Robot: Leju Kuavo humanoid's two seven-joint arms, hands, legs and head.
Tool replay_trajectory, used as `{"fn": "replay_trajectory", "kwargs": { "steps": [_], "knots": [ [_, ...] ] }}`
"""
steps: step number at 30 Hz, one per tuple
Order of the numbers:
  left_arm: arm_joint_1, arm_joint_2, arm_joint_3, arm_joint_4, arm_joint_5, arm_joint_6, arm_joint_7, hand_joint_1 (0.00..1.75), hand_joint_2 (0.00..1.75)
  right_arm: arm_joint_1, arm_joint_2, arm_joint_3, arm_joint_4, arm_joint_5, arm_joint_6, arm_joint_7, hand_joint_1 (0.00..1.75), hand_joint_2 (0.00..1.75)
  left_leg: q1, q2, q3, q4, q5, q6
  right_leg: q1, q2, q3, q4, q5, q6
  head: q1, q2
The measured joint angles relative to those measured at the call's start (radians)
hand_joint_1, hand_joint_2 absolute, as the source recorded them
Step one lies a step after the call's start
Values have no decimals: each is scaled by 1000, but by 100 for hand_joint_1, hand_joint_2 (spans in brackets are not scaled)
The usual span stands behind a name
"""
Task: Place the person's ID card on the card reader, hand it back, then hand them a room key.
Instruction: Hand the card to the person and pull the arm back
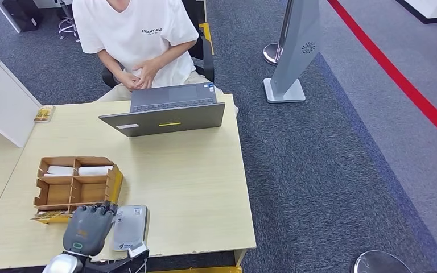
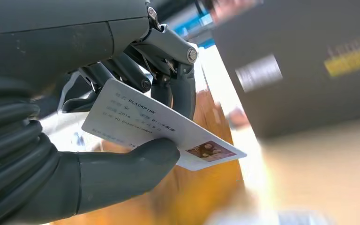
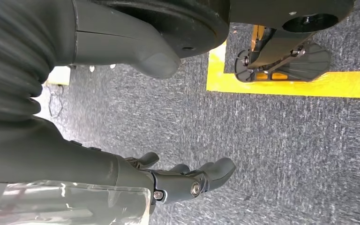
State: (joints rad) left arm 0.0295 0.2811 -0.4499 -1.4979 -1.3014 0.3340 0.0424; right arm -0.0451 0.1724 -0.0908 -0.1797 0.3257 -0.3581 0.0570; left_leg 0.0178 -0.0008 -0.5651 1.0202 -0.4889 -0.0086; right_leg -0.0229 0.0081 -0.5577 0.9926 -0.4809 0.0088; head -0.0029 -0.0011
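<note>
My left hand (image 1: 89, 227) hovers at the table's near edge, just left of the grey card reader (image 1: 130, 227). In the left wrist view that hand (image 2: 122, 112) pinches a white ID card (image 2: 159, 126) with a small photo between thumb and fingers. The wooden key box (image 1: 77, 183) stands behind the hand, with white room key cards (image 1: 95, 170) in its far compartments. The person (image 1: 139, 40) sits behind the laptop, hands folded. My right hand (image 3: 187, 180) hangs over the carpet, fingers loosely apart and holding nothing.
A grey laptop (image 1: 168, 111) stands open at the table's far edge. A white box (image 1: 3, 99) sits at the far left with a small card (image 1: 44, 114) beside it. A grey floor stand (image 1: 293, 51) rises to the right on blue carpet.
</note>
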Motion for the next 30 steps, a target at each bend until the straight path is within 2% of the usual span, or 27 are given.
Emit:
{"fn": "replay_trajectory", "kwargs": {
  "steps": [6, 13, 20, 27, 30],
  "knots": [
    [-148, 24, 99, -64, -12, 130, -52, 175, 175, 0, 0, 1, 0, 33, 12, -4, 0, 175, 0, -1, 0, 0, 1, -1, 0, -1, 1, 1, 1, -1, 0, 0],
    [-320, 58, 211, -59, -9, 181, -90, 175, 175, -1, 0, 6, 0, 58, 22, 6, 0, 175, 0, -1, 0, 0, 1, -1, 0, -1, 0, 1, 1, -1, 0, 0],
    [-456, 60, 239, 61, -40, 217, -97, 175, 175, -2, 0, 18, 0, 77, 33, 6, 0, 175, 0, -1, 0, 0, 1, -1, 0, 0, 0, 1, 1, -1, 0, 0],
    [-605, 59, 242, 231, -78, 211, -87, 175, 175, -5, 0, 25, 0, 92, 35, 11, 0, 175, 0, 0, 0, 0, 1, -1, 0, 1, 0, 1, 1, -1, 0, 0],
    [-634, 58, 242, 266, -87, 207, -83, 175, 175, -5, 0, 26, 0, 95, 36, 12, 0, 175, 0, 1, 0, 0, 1, -1, 0, 1, -1, 1, 1, -1, 0, 0]
  ]
}}
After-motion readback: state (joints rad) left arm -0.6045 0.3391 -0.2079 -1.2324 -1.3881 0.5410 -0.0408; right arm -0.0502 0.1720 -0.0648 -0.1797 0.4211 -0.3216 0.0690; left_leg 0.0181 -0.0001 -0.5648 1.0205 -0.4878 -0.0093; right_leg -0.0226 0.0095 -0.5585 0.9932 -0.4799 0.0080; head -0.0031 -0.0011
